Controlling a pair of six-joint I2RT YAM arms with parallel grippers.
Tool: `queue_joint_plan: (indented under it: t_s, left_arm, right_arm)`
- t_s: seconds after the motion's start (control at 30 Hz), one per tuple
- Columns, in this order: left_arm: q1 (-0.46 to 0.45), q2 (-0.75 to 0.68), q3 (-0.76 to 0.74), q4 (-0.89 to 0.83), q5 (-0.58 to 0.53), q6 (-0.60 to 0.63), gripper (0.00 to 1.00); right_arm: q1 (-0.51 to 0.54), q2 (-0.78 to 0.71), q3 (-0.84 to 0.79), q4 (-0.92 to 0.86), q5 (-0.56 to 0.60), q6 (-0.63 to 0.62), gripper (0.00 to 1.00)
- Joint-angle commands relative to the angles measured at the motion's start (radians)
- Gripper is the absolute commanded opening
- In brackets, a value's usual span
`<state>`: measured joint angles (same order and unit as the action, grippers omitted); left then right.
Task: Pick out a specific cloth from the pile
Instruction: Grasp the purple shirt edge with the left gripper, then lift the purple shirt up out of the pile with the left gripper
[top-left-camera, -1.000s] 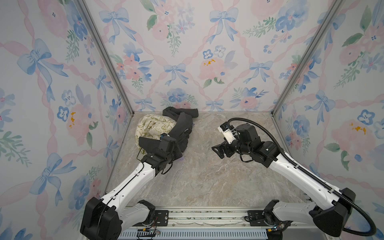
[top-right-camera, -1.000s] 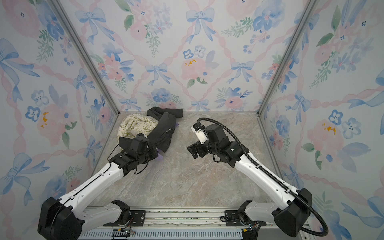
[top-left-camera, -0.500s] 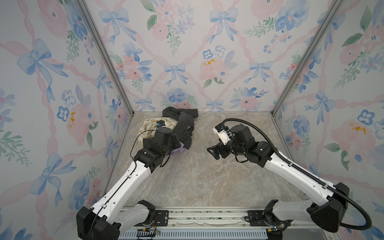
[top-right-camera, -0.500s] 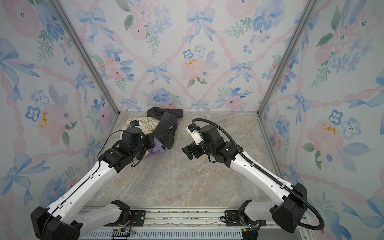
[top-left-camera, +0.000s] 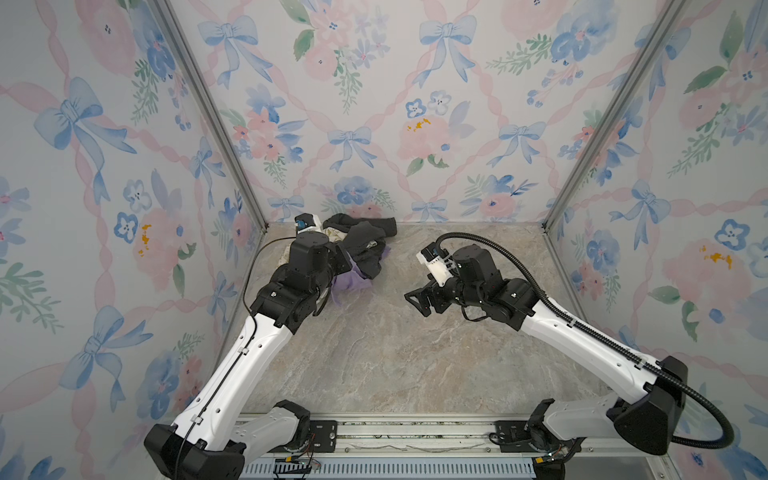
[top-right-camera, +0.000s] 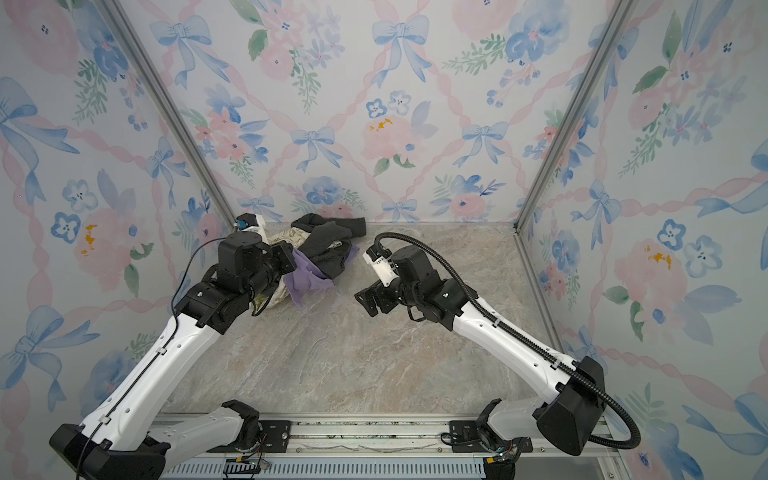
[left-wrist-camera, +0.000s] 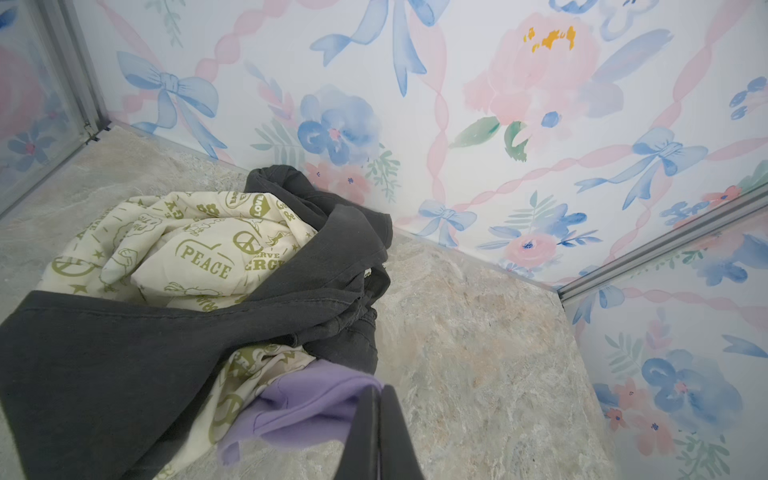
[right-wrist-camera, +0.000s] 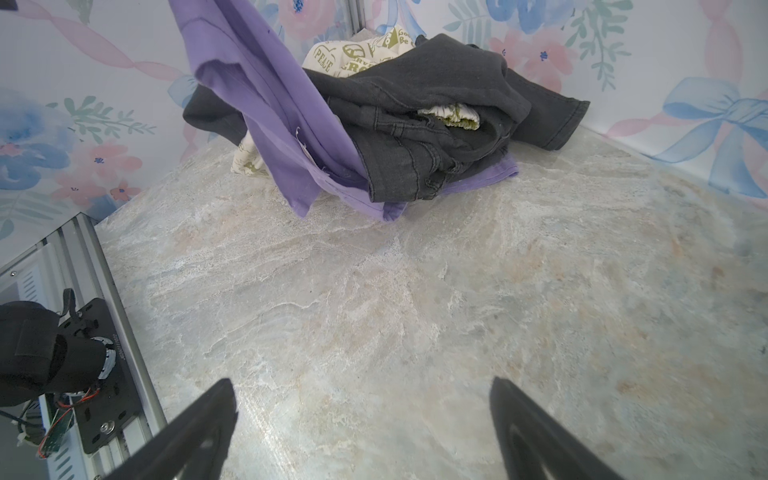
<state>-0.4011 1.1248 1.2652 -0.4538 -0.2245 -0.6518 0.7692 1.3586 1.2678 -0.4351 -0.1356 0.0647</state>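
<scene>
The cloth (top-left-camera: 354, 283) (top-right-camera: 309, 277) is lavender. My left gripper (left-wrist-camera: 380, 389) (top-right-camera: 287, 257) is shut on one edge of it and holds that edge up off the floor. In the right wrist view the cloth (right-wrist-camera: 270, 104) hangs as a slanted sheet, its far end still under the dark grey garment (right-wrist-camera: 436, 104). The pile (top-left-camera: 365, 245) lies in the back left corner, with the dark grey garment (left-wrist-camera: 124, 353) draped over a cream peace-sign cloth (left-wrist-camera: 187, 249). My right gripper (right-wrist-camera: 361, 386) (top-left-camera: 417, 299) is open and empty, high over the marble floor to the right of the pile.
Floral walls close in the back and both sides, with metal corner posts (top-left-camera: 582, 158). The pile sits close to the back wall (left-wrist-camera: 415, 187). A metal rail with both arm bases (top-left-camera: 374, 432) runs along the front edge.
My left gripper has pulled back and up from the pile's near edge, drawing more lavender cloth out from under the grey garment. My right gripper has shifted slightly left towards the pile.
</scene>
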Motion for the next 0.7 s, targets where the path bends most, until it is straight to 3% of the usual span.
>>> queue_joint_plan:
  t_s: [0.0,0.67]
  left_arm:
    - [0.017,0.008,0.104,0.075,-0.007,0.035,0.0]
    - [0.035,0.177,0.503,0.076,0.059,0.089,0.0]
  right_arm:
    - [0.012,0.006,0.03,0.011,-0.009,0.011,0.97]
    - [0.014,0.002,0.05,0.01,-0.004,0.006,0.97]
